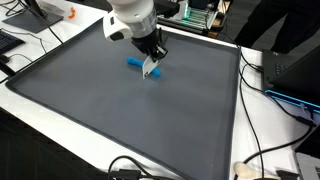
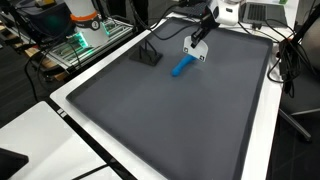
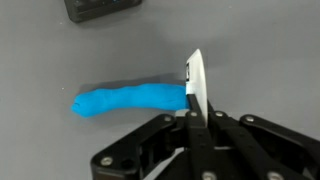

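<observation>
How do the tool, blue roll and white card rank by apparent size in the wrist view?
1. tool, filling the lower frame, though nearest the camera.
2. blue roll.
3. white card, held edge-on, so its real size is unsure.

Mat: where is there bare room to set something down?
The mat is bare from the blue stick to its near rim. Crowded at the far end: the gripper, shut on a white card, the blue stick and a black stand sit close.
</observation>
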{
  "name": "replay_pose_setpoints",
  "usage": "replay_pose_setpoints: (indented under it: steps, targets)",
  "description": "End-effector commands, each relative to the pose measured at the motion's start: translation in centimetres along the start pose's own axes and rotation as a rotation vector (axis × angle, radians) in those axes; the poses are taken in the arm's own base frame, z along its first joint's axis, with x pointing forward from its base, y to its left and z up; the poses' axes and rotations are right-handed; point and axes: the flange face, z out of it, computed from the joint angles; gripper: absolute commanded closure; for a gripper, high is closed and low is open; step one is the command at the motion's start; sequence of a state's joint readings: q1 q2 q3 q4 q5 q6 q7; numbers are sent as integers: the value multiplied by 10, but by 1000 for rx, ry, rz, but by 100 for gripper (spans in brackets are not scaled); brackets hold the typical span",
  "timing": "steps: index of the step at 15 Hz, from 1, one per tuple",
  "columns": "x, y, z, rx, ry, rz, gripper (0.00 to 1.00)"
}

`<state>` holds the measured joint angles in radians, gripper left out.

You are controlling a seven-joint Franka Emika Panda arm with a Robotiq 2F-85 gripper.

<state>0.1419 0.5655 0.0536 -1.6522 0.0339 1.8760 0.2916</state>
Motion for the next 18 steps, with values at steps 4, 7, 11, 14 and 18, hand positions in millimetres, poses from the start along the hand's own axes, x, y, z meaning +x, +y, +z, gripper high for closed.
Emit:
replay_pose_setpoints:
  steps: [4,7,11,14,18]
  targets:
    - [7,-5,7,-52,1,-32,99]
    - [9,-4,13,-51,-3,-32,99]
    - [11,-4,21,-41,-1,-27,99]
    - [13,-4,24,-20,8,-12,99]
    - [14,-3,30,-22,6,-8,99]
